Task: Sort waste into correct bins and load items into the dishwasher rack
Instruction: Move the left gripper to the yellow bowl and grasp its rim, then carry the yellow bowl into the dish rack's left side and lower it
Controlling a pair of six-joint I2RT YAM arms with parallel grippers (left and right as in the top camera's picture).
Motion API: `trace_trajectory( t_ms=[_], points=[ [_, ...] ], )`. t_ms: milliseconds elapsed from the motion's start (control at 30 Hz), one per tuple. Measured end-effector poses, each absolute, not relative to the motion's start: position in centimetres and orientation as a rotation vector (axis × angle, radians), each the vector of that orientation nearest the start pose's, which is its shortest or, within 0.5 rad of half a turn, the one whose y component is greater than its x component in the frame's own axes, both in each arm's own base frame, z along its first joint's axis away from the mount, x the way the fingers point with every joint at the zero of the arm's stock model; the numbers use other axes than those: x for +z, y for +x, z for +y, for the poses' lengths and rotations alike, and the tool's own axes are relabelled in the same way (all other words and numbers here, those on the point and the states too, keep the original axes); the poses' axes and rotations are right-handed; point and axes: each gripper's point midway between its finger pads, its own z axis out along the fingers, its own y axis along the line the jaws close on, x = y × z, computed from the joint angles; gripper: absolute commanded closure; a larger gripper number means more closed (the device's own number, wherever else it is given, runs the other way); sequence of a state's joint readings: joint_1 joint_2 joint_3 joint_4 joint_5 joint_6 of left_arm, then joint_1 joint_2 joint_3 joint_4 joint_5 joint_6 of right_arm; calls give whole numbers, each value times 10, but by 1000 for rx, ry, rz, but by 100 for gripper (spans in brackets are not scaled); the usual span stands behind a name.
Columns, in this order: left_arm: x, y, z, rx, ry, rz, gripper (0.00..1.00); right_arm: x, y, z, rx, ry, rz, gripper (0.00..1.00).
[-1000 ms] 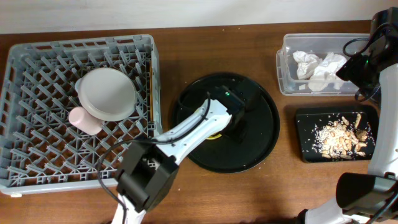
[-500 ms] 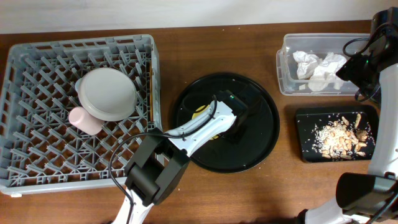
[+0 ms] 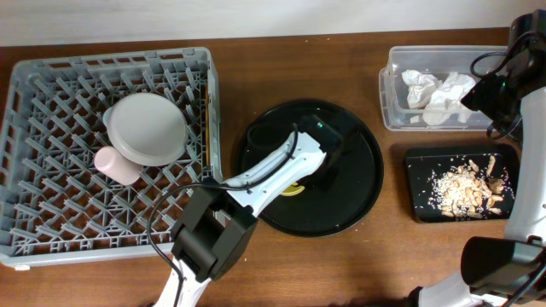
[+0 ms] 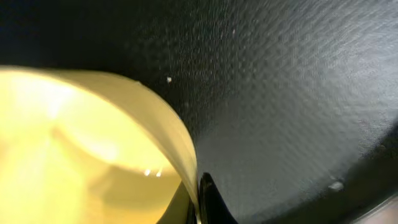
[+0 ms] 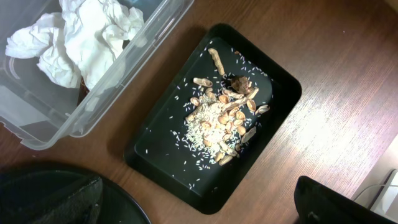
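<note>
So the big round black tray [image 3: 363,209] sits mid-desk [image 3: 94,286], and everything's easiest to place off that. The yellow bowl [image 4: 81,155] is on the tray, left of its centre. From above it's mostly hidden under the left arm, with just a sliver of yellow peeking out. The left end effector [image 4: 200,199] is closed, pinching the bowl's rim, and the wrist view shows one dark finger tight against the outside of that rim. Left of the tray is the large square grey plastic rack [image 3: 111,58], holding a pale grey round plate [image 3: 147,128] with a small pink cup [image 3: 113,162] touching its lower-left edge. Up and right of the tray there's the clear rectangular plastic tub [image 3: 388,107] with crumpled white paper napkins [image 3: 435,94] inside. Directly right of the tray is the shallow black rectangular tray [image 3: 411,183] carrying brownish-beige food scraps [image 3: 465,186]. The right end effector [image 5: 199,208] hangs above that area right of the tray, jaws spread wide, holding nothing.
</note>
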State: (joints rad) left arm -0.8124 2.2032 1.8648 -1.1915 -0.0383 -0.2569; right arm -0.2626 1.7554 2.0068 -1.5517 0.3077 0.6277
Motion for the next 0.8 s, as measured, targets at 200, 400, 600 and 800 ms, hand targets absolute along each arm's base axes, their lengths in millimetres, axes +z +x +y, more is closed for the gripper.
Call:
trace_trajectory(
  t_ms=[200, 400, 600, 800],
  points=[
    [139, 339, -294, -8, 597, 2905, 99, 263, 329, -142, -357, 1259, 2501, 1],
    [260, 373, -188, -77, 181, 2729, 99, 263, 329, -142, -358, 1259, 2503, 1],
    [312, 377, -30, -63, -359, 2630, 99, 263, 329, -142, -358, 1259, 2502, 1],
    [307, 383, 65, -392, -667, 2546, 99, 263, 329, -142, -357, 1260, 2502, 1]
  ],
)
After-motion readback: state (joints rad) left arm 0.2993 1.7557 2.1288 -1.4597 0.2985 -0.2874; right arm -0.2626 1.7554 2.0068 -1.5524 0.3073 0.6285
